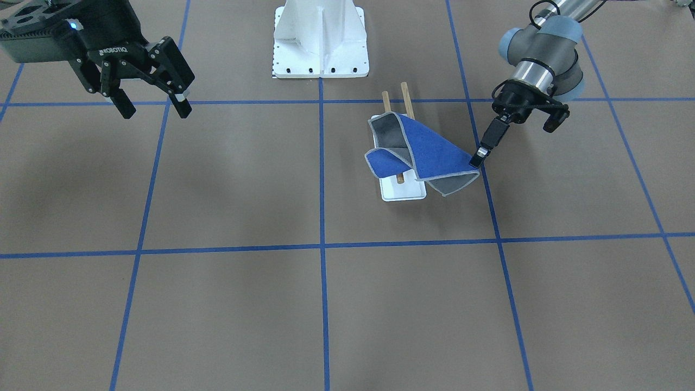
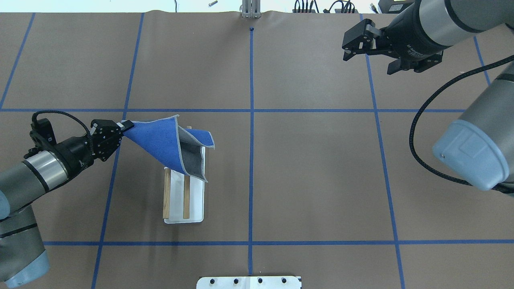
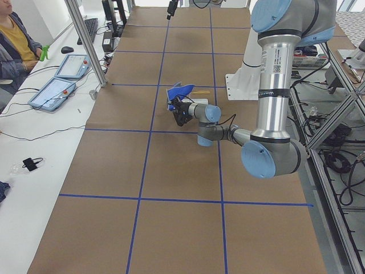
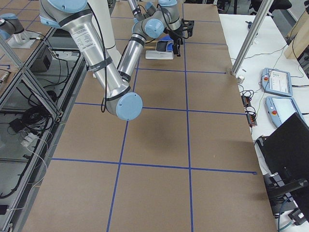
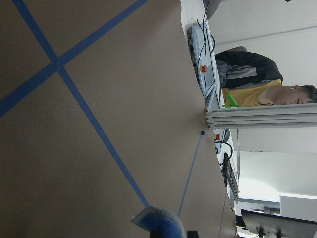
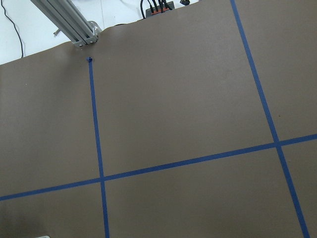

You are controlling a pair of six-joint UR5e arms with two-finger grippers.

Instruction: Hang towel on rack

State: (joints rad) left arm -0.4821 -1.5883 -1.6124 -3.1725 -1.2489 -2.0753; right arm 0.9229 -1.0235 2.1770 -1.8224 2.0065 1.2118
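Observation:
The towel (image 2: 160,140), bright blue on one side and dark grey on the other, is draped over the far end of the rack (image 2: 184,196), which has a white base and two wooden dowels (image 2: 186,198). My left gripper (image 2: 126,125) is opening to let go of one towel corner, stretched out to the side of the rack. In the front-facing view the towel (image 1: 426,152) hangs over the dowels and the left gripper (image 1: 478,158) is releasing its corner. A towel tip shows in the left wrist view (image 5: 161,223). My right gripper (image 1: 155,108) is open and empty, high and far from the rack.
A larger white bolted pedestal (image 1: 320,41) stands at the robot's side of the table, beyond the rack. Blue tape lines (image 2: 251,120) grid the brown table. An operator (image 3: 14,40) sits at a side bench with tablets (image 3: 52,93).

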